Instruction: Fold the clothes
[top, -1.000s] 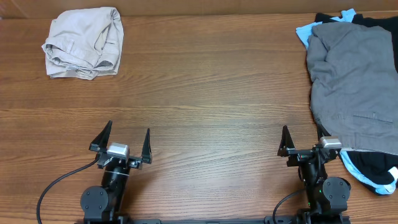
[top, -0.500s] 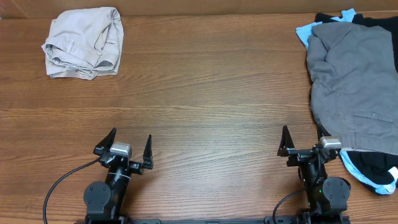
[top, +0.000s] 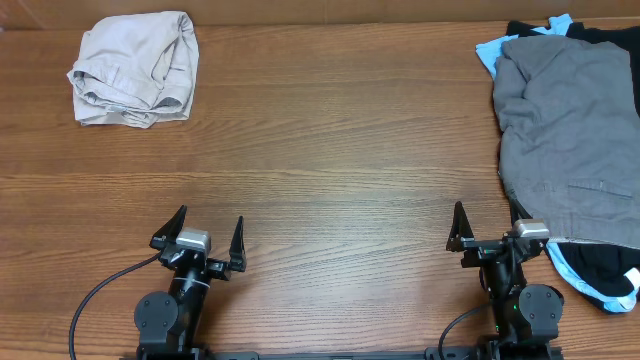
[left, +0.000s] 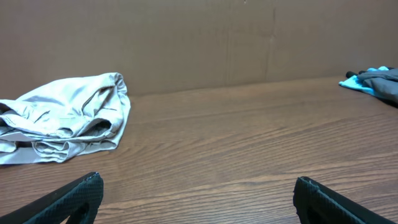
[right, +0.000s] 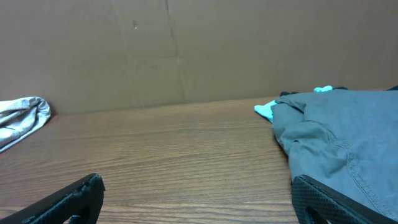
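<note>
The beige shorts (top: 135, 68) lie bundled at the far left of the table; they also show in the left wrist view (left: 62, 118) and at the left edge of the right wrist view (right: 18, 121). Grey shorts (top: 570, 130) lie on top of light-blue (top: 487, 52) and black (top: 600, 275) pieces at the right; they show in the right wrist view (right: 342, 143). My left gripper (top: 208, 240) (left: 198, 193) is open and empty near the front edge. My right gripper (top: 487, 232) (right: 198, 193) is open and empty, its right finger beside the grey shorts.
The wooden table (top: 330, 150) spans the whole view. A brown cardboard wall (left: 205, 37) stands behind the table's far edge. A black cable (top: 95, 300) runs from the left arm's base.
The left gripper drew back slightly toward the front edge between one second and half a second ago; since then nothing has moved. The right arm has stayed still.
</note>
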